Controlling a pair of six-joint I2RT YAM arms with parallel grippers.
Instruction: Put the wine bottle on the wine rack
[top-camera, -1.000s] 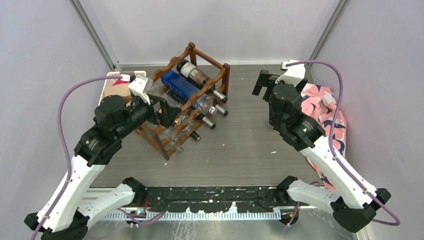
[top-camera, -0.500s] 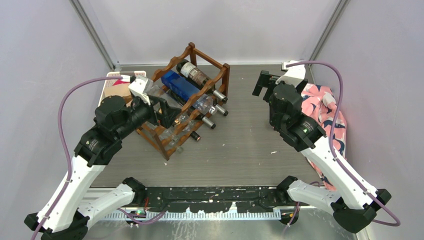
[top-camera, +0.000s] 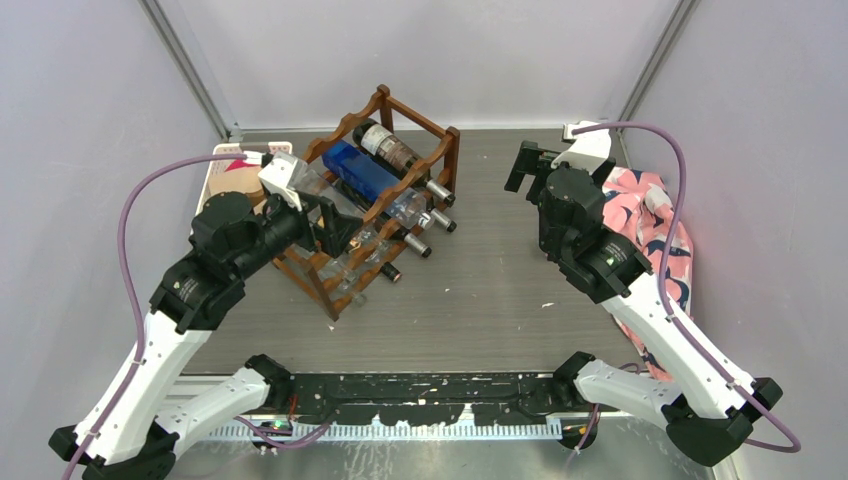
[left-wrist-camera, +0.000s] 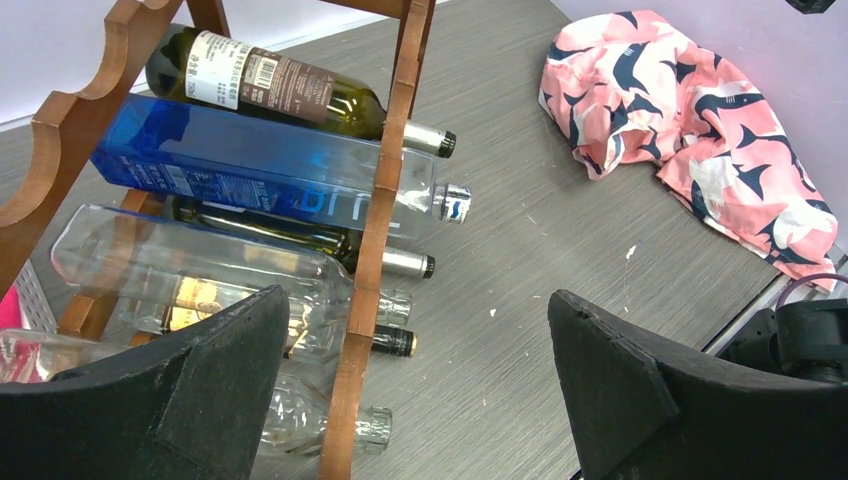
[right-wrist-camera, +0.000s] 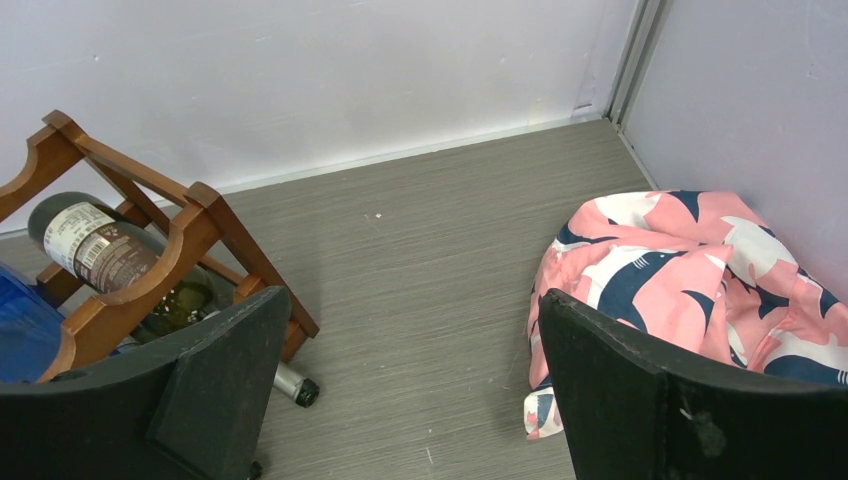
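The dark reddish-brown wine rack (top-camera: 448, 150) stands at the back left of the table, and several bottles lie in it. A dark wine bottle (top-camera: 388, 147) with a label lies on top beside a blue bottle (top-camera: 358, 170), with clear bottles (top-camera: 352, 262) below. My left gripper (top-camera: 332, 222) hovers open at the rack's near-left side, nothing between its fingers (left-wrist-camera: 215, 375). The left wrist view shows the rack's rail (left-wrist-camera: 372, 240), the labelled wine bottle (left-wrist-camera: 262, 82) and the blue bottle (left-wrist-camera: 250, 165). My right gripper (top-camera: 524, 165) is open and empty, right of the rack (right-wrist-camera: 205, 215).
A pink cloth with a shark pattern (top-camera: 648, 215) lies against the right wall, also in the right wrist view (right-wrist-camera: 690, 270). A white basket (top-camera: 228, 165) sits behind the left arm by the left wall. Bare grey tabletop (top-camera: 490, 290) lies between the arms.
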